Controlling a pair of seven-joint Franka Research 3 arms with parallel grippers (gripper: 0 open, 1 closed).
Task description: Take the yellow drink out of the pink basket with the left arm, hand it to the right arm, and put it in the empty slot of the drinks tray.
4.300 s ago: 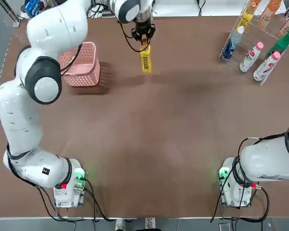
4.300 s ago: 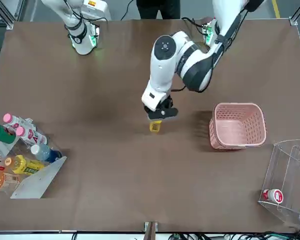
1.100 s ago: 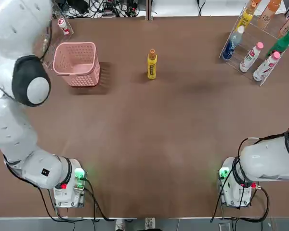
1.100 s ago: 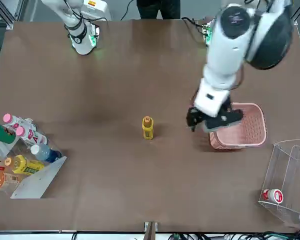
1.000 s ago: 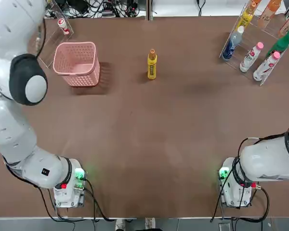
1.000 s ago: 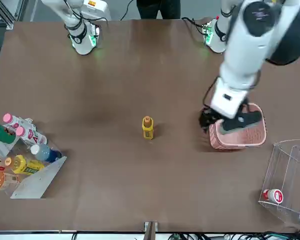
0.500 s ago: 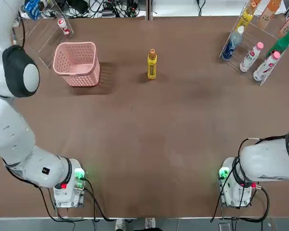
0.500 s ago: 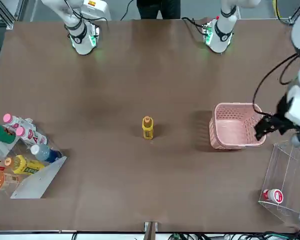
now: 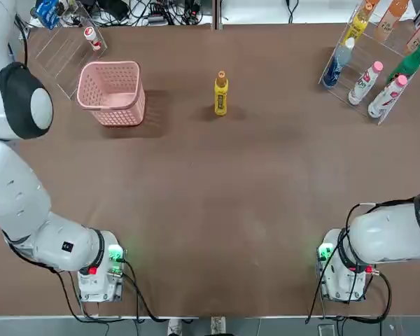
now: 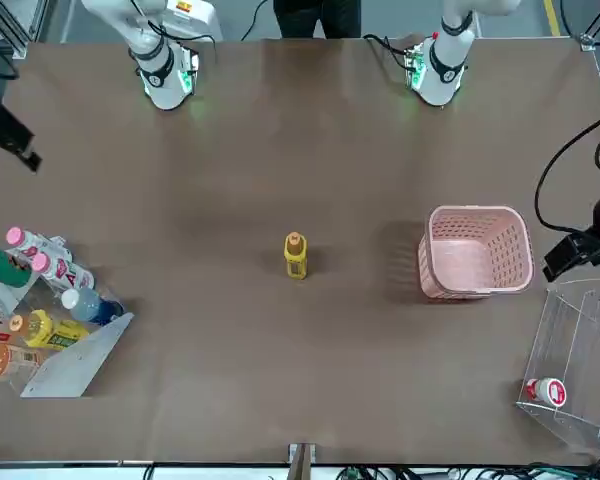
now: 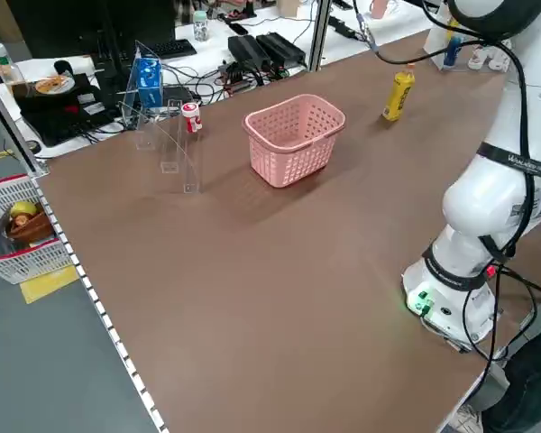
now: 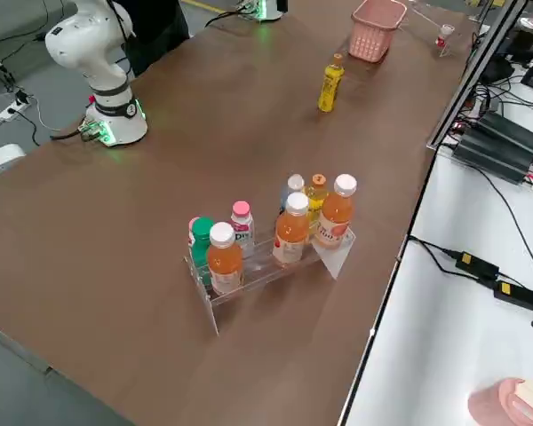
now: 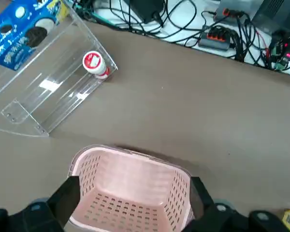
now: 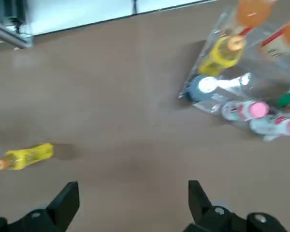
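You can see the slim yellow drink bottle with its orange cap [image 9: 221, 94] standing upright on the brown table [image 9: 217, 210], right of the perforated pink plastic basket [image 9: 114, 92]. Left gripper [image 13: 134, 212] over the basket and right gripper [image 14: 130, 205] both stand spread, empty.

Pretty clearly a robotics lab, not anybody's home. 2 white robot arms are bolted to a big brown tabletop [image 9: 217, 210], bases [image 9: 98, 276] lit with green and red LEDs and trailing cables. Aluminium frame posts [image 11: 320, 32] run up the edge, and the bench behind is a mess of power strips [image 13: 217, 37], adapters and black wires [image 12: 484, 266]. The props look staged: a clear acrylic rack of bottles [image 12: 266, 240] and a pink basket [image 11: 295, 138].
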